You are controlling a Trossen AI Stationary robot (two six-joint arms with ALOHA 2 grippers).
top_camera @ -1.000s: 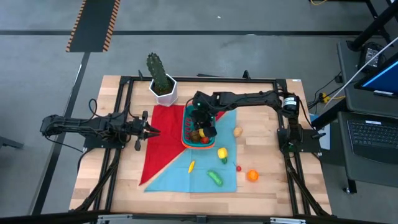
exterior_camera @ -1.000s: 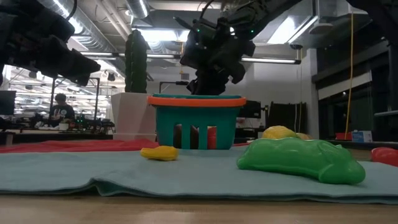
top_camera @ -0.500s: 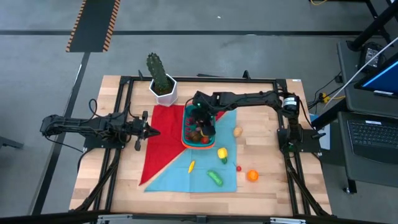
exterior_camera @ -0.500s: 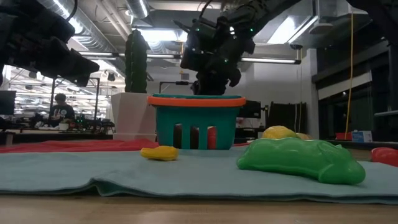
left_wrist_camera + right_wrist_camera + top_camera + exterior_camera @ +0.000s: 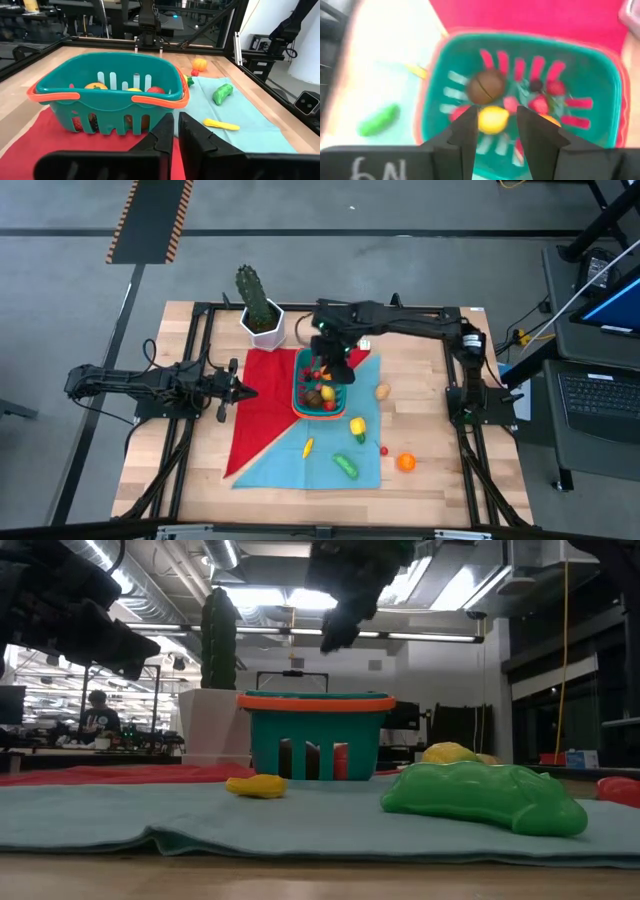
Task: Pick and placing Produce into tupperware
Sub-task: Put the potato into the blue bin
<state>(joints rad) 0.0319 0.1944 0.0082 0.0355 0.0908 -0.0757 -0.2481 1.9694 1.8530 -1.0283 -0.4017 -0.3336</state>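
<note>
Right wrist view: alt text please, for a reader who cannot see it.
Looking down between the open right end effector fingers into the teal tupperware, which holds a brown piece, a yellow piece and several red ones. A green piece lies outside on the blue cloth.

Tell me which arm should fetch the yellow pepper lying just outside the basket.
Right. Its pincer hangs open and empty above the teal basket, with the yellow pepper just beyond the basket. The left pincer sits shut at the red cloth's left edge.
</note>
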